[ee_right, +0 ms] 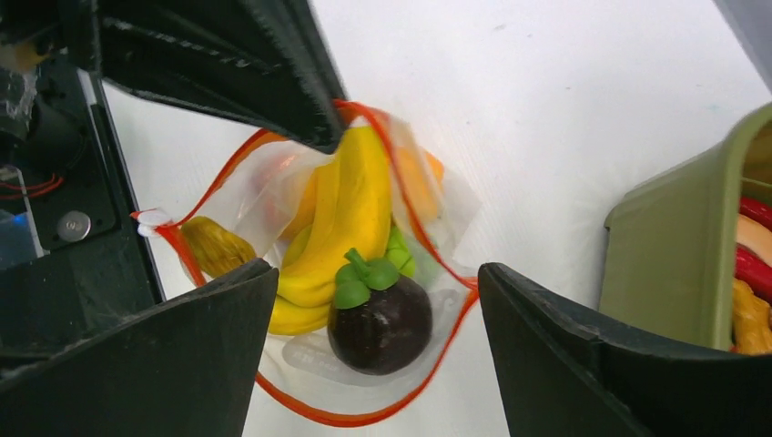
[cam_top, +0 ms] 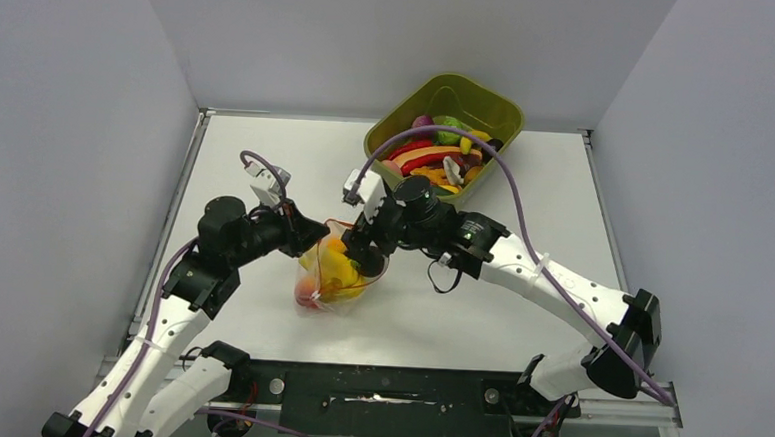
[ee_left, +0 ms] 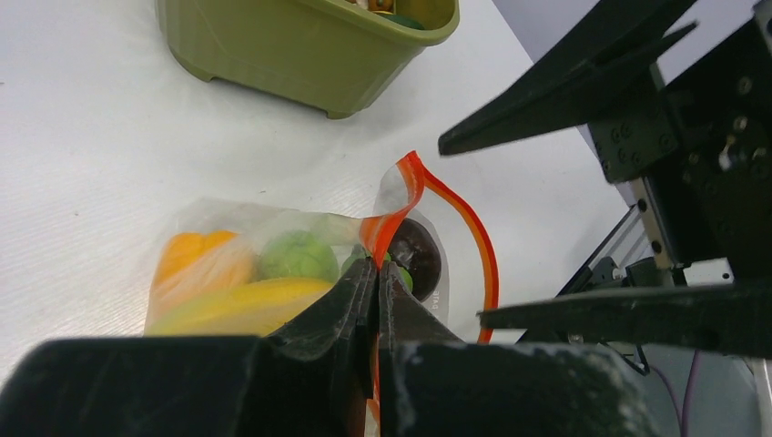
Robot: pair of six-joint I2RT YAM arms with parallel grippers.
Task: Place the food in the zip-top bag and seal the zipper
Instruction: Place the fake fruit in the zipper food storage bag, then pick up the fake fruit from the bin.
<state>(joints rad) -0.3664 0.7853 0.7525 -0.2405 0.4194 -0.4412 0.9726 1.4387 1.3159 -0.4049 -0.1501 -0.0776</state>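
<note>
The clear zip-top bag (cam_top: 332, 276) lies mid-table, its mouth held open. My left gripper (ee_left: 377, 266) is shut on the bag's orange-red zipper (ee_left: 475, 238) at the mouth edge. Inside the bag are food items: yellow bananas (ee_right: 350, 209), a green lime (ee_left: 296, 255), an orange piece (ee_left: 187, 250) and a dark purple mangosteen (ee_right: 382, 330) just inside the mouth. My right gripper (ee_right: 378, 273) hangs open over the mouth, its fingers either side of the mangosteen and clear of it.
An olive-green tub (cam_top: 510, 111) stands at the back right with several more toy foods in it; its wall (ee_right: 674, 246) is close to my right gripper's right. White walls enclose the table on three sides.
</note>
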